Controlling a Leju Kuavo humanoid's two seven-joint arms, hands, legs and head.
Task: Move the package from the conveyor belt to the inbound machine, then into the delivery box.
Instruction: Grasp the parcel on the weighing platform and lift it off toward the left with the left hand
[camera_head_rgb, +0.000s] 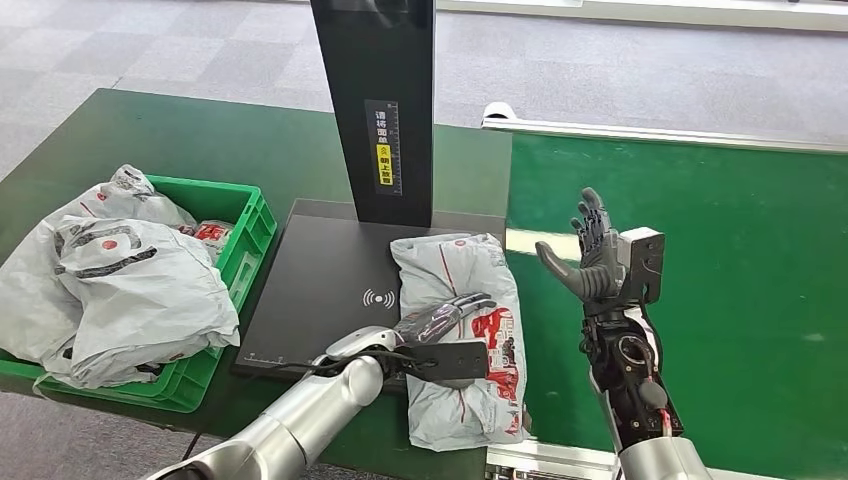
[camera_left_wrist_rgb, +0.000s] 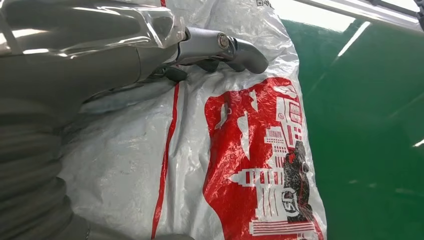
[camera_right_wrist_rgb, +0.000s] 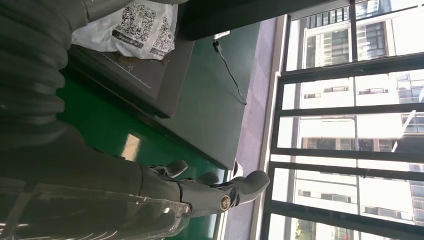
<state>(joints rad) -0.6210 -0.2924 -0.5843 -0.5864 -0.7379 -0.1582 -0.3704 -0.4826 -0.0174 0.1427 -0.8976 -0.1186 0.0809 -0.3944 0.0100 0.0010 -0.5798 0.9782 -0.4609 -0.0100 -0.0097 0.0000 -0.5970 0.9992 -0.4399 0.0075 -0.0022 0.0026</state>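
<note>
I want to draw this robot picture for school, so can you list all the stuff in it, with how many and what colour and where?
package: one, white-grey plastic with red print, lying on the right edge of the scanner pad, partly over its front.
inbound machine pad: one, black, flat on the table, between crate and belt.
machine post: one, black with a yellow label, standing at the pad's back.
delivery box: one, green plastic crate, at the table's left end.
bags in the box: several, grey-white, piled above the rim.
conveyor belt: one, green, on the right.
table: one, dark green.
cable: one, dark, on the table behind the machine.
left hand: silver-grey, resting on the package.
right hand: dark grey, raised over the belt, fingers apart, holding nothing.
</note>
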